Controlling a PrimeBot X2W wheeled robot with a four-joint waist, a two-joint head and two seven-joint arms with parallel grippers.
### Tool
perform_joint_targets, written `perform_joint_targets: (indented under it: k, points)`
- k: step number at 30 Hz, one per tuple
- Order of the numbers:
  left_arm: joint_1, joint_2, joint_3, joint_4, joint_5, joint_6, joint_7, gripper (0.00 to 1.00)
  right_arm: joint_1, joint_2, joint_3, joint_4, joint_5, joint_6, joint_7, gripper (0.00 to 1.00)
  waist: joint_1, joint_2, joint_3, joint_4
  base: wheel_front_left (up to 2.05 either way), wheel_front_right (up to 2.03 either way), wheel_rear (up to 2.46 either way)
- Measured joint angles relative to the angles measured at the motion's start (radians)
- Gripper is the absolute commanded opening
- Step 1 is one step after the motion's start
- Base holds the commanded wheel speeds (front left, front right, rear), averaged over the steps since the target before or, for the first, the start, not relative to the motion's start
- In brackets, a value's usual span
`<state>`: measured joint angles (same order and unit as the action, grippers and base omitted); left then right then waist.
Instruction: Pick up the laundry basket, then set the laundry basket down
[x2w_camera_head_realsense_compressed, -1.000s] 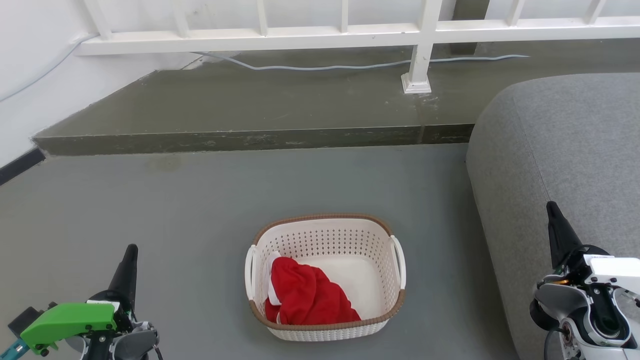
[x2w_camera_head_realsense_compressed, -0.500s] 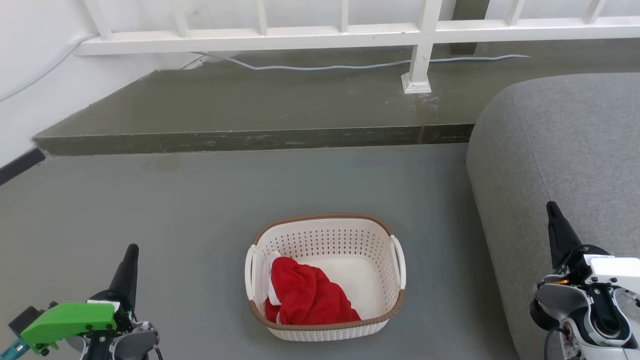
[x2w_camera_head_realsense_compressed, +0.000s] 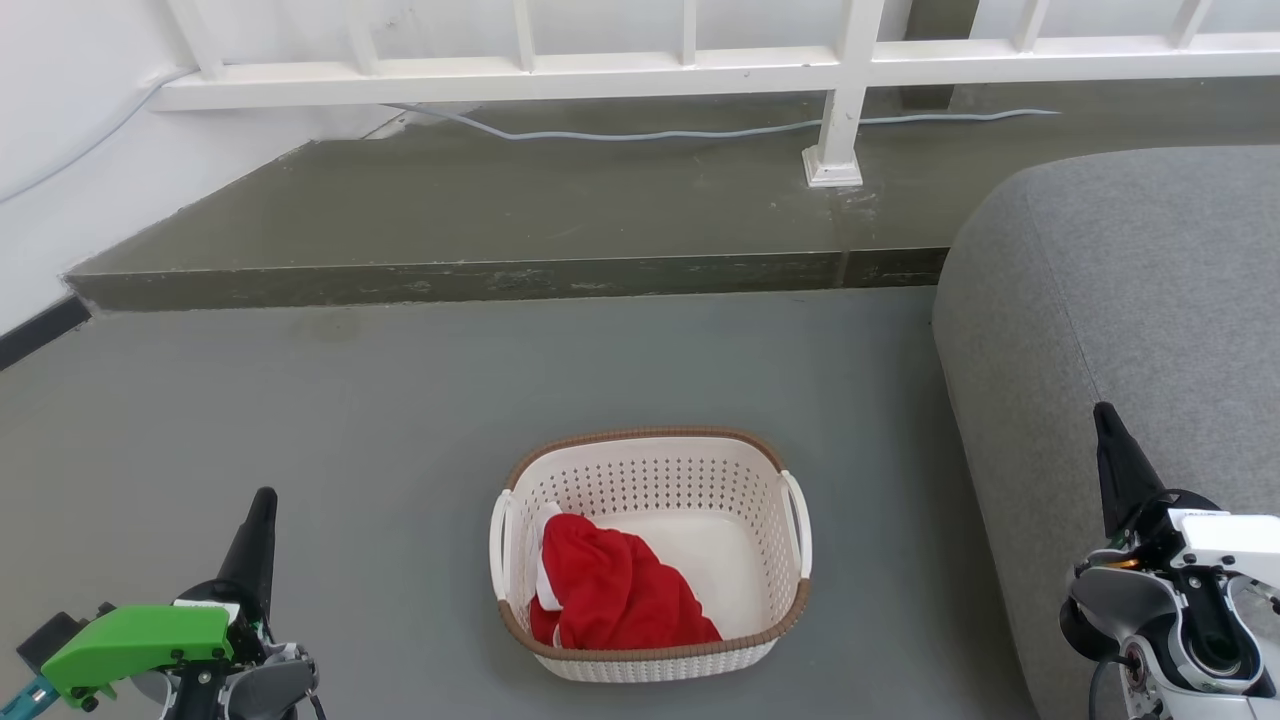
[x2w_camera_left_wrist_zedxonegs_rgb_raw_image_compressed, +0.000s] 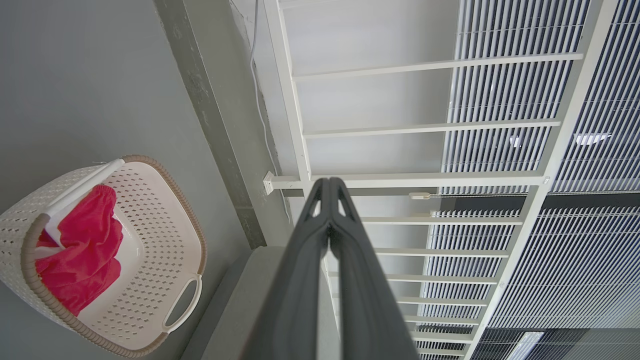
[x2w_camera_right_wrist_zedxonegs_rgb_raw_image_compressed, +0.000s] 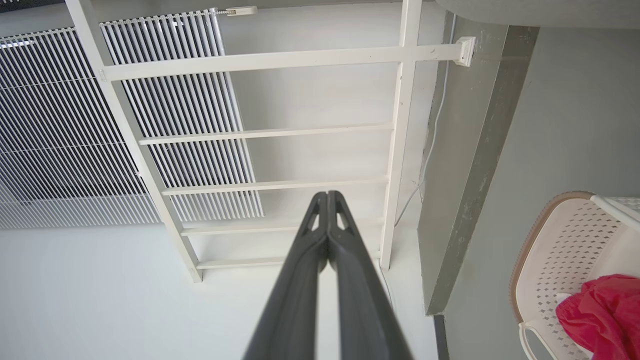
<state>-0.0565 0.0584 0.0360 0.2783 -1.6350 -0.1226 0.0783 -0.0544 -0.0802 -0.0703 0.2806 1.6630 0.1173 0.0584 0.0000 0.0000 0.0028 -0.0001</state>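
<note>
The laundry basket (x2w_camera_head_realsense_compressed: 660, 470) is cream-white with perforated sides, a brown rim and two white side handles. It stands on the grey floor at the bottom centre of the head view, with a red cloth (x2w_camera_head_realsense_compressed: 615, 590) inside. My left gripper (x2w_camera_head_realsense_compressed: 262, 500) hangs shut at the lower left, well clear of the basket. Off to the lower right, my right gripper (x2w_camera_head_realsense_compressed: 1103, 412) is shut in front of the sofa. Both wrist views show fingers pressed together, left gripper (x2w_camera_left_wrist_zedxonegs_rgb_raw_image_compressed: 330, 181), right gripper (x2w_camera_right_wrist_zedxonegs_rgb_raw_image_compressed: 327, 194), with the basket (x2w_camera_left_wrist_zedxonegs_rgb_raw_image_compressed: 165, 240) (x2w_camera_right_wrist_zedxonegs_rgb_raw_image_compressed: 555, 250) off to one side.
A grey sofa (x2w_camera_head_realsense_compressed: 1130, 300) fills the right side, close to the basket. A raised concrete step (x2w_camera_head_realsense_compressed: 500, 275) runs across behind the basket, with a white railing (x2w_camera_head_realsense_compressed: 840, 90) and a cable (x2w_camera_head_realsense_compressed: 700, 130) on it. A white wall (x2w_camera_head_realsense_compressed: 60, 180) stands at the left.
</note>
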Motion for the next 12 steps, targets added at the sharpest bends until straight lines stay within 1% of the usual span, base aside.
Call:
perform_joint_targets:
  k: [12]
  points:
    - [0.000, 0.000, 0.001, 0.000, 0.000, 0.000, 0.000, 0.00, 0.000, 0.001, -0.002, 0.000, 0.000, 0.000, 0.000, 0.00, 0.0000, 0.0000, 0.000, 0.000, 0.00, 0.00, 0.00]
